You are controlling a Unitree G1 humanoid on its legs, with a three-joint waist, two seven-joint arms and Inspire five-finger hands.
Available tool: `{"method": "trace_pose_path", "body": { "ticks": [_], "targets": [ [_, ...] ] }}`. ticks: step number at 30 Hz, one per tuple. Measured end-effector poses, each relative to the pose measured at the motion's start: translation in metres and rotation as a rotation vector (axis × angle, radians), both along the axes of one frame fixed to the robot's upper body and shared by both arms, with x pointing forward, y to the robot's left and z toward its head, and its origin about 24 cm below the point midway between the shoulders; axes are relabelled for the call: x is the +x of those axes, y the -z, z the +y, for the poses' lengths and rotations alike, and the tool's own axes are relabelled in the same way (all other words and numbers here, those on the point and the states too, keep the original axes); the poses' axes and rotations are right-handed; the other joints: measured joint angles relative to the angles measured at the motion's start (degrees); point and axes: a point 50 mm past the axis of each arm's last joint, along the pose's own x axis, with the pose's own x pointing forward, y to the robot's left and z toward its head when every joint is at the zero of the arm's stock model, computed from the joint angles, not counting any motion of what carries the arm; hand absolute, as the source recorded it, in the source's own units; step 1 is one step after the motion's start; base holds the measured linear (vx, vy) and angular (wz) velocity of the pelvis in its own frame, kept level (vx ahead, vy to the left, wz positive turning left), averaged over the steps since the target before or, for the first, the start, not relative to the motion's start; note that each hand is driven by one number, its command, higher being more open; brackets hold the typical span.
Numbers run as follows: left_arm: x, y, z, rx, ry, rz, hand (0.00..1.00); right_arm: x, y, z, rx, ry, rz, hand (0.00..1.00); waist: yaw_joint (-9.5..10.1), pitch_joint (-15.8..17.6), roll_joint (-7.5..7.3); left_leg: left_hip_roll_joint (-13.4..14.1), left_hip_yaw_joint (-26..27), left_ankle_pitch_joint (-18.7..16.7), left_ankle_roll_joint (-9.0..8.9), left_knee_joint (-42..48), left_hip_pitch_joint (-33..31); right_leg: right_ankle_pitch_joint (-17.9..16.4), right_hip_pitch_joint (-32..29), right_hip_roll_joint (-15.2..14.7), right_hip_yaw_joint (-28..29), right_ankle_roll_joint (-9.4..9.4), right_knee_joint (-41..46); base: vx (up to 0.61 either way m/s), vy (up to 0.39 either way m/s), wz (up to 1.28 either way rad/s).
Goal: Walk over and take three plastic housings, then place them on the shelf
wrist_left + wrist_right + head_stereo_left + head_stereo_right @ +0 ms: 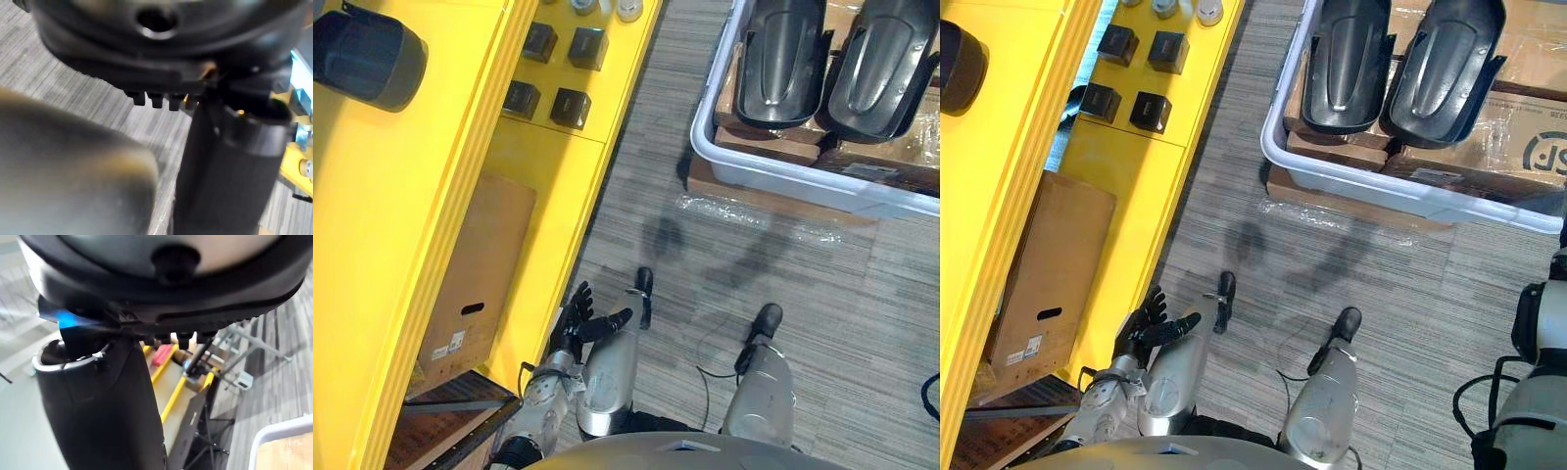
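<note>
Two housings (pixel 783 64) (pixel 886 64), dark and glossy, lie side by side in a pale bin (pixel 773 176). They rest on cartons (pixel 764 147) packed inside it, and the nearer ends of both reach toward the bin's near rim. One carton (pixel 1538 147) at the bin's right end bears large dark print and a round mark. The bin sits on another flat carton on the floor (pixel 754 284), which is grey striped carpet. A strip of clear film (pixel 744 215) lies on the floor just before the bin's near edge.

A yellow shelf (pixel 538 186) runs along the left. Four small black blocks (pixel 571 108) sit two by two near its floor-side edge, and a dark rounded part (pixel 362 54) rests at the far left corner of its top level; whether that is a housing cannot be told. On a lower level lies a cardboard box (pixel 475 284) with a hand slot and a white label (pixel 455 343), its print too small to read.

The left hand (pixel 579 321) hangs over the floor just beside the shelf's lower edge, fingers straight and spread, well apart from the bin. The right hand (pixel 146 303) shows as a dark bulk in its wrist view; it is open.
</note>
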Motion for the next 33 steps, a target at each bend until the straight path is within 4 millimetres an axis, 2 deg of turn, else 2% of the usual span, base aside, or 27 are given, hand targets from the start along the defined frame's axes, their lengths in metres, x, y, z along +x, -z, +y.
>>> {"method": "trace_pose_path", "body": {
  "ticks": [2, 8, 12, 14, 18, 23, 27, 28, 33],
  "targets": [
    [-0.001, 0.001, 0.0, 0.002, 0.0, 0.008, 1.0, 0.005, 0.0, 0.002, 0.004, -0.014, 0.048, 1.0, -0.1, 0.1, -0.09, 0.0, -0.1, 0.5, -0.08, -0.8, 0.3, -0.1, 0.0, 0.1, -0.1, -0.09, 0.0, 0.03, -0.034, 0.03],
    [0.0, 0.0, 0.002, 0.003, -0.004, -0.003, 1.0, 0.025, 0.024, 0.008, 0.076, -0.045, 0.178, 1.0, 0.41, 0.5, -0.67, -0.1, -0.8, 1.0, -0.08, -1.5, -0.1, -0.1, 0.0, 0.2, -1.0, -0.22, -0.2, 0.01, -0.002, 0.06],
    [0.002, -0.001, 0.002, -0.004, -0.008, -0.01, 1.0, 0.032, 0.032, 0.012, 0.068, -0.076, 0.25, 1.0, 1.14, 0.5, -0.66, -0.2, -1.2, 1.1, -0.07, -1.3, -1.7, -0.1, -1.2, 0.2, -1.4, -0.23, -0.2, 0.01, 0.006, 0.05],
    [0.004, -0.002, 0.001, -0.005, -0.006, -0.016, 1.0, 0.032, 0.04, 0.008, 0.094, -0.074, 0.308, 1.0, 2.04, 0.5, -0.65, -0.2, -1.3, 1.1, -0.07, -1.2, -2.4, -0.1, -1.9, 0.2, -1.4, -0.23, 0.0, 0.01, 0.002, 0.02],
    [0.005, -0.003, 0.003, -0.008, -0.012, -0.019, 1.0, 0.03, 0.055, -0.001, 0.154, -0.04, 0.395, 1.0, 2.36, 0.4, -0.63, -0.3, -1.7, 0.7, 0.04, 0.1, -4.0, -0.1, -2.7, 0.2, -1.8, -0.23, 0.5, 0.02, 0.008, 0.04],
    [0.008, -0.003, 0.005, -0.023, -0.032, -0.009, 1.0, 0.02, 0.086, -0.019, 0.279, 0.03, 0.508, 1.0, 3.22, 0.4, -0.55, -0.2, -2.0, -0.7, 0.34, 2.7, -5.8, -0.4, -3.3, 0.2, -2.0, -0.08, 1.1, 0.0, 0.005, 0.01],
    [0.008, -0.001, 0.007, -0.034, -0.051, 0.012, 1.0, 0.015, 0.096, -0.025, 0.359, 0.008, 0.531, 1.0, 3.31, 0.4, -0.53, -0.2, -2.0, -1.0, 0.47, 3.7, -7.0, -0.4, -4.1, 0.2, -1.9, -0.03, 1.3, -0.01, 0.006, 0.0],
    [0.008, 0.0, 0.007, -0.032, -0.055, 0.017, 1.0, 0.015, 0.097, -0.025, 0.368, -0.005, 0.54, 0.0, 3.29, 0.3, -0.5, -0.2, -2.0, -1.1, 0.48, 3.7, -6.9, -0.4, -4.0, 0.2, -1.9, -0.03, 1.3, 0.0, 0.0, 0.0],
    [0.007, 0.0, 0.008, -0.029, -0.056, 0.021, 1.0, 0.011, 0.096, -0.03, 0.353, 0.006, 0.591, 0.0, 3.39, 0.3, -0.45, -0.2, -2.0, -1.1, 0.5, 3.7, -6.9, -0.6, -4.1, 0.2, -1.8, 0.18, 1.5, 0.0, 0.0, 0.0]
  ]
}}
